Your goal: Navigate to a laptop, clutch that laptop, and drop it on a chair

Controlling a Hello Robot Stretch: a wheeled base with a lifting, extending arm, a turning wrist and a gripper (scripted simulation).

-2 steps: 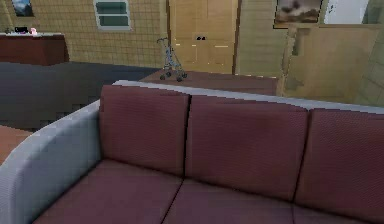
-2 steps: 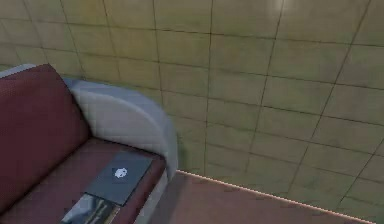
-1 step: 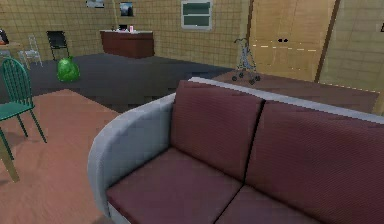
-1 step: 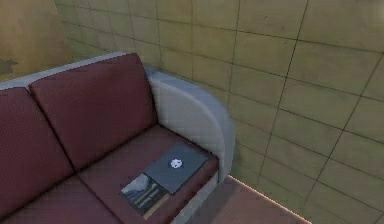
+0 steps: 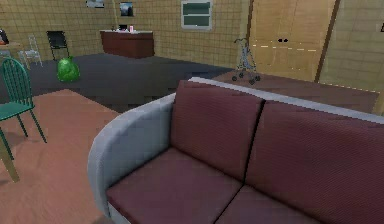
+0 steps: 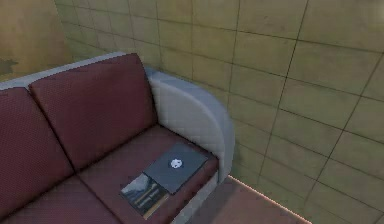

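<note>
laptop (image 6: 178,167) lies on the sofa (image 6: 80,110) seat near its right armrest: reached, not yet grasped. green chair (image 5: 15,90) waits far left. jaws' state: cannot tell.

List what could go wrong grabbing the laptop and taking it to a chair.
1. The laptop lies flat on the soft seat cushion next to a booklet; a grasp might slip or drag the booklet along.
2. The grey armrest rises close by and may hamper the reach.
3. The green chair stands left of the sofa, so a turn is likely.
</note>
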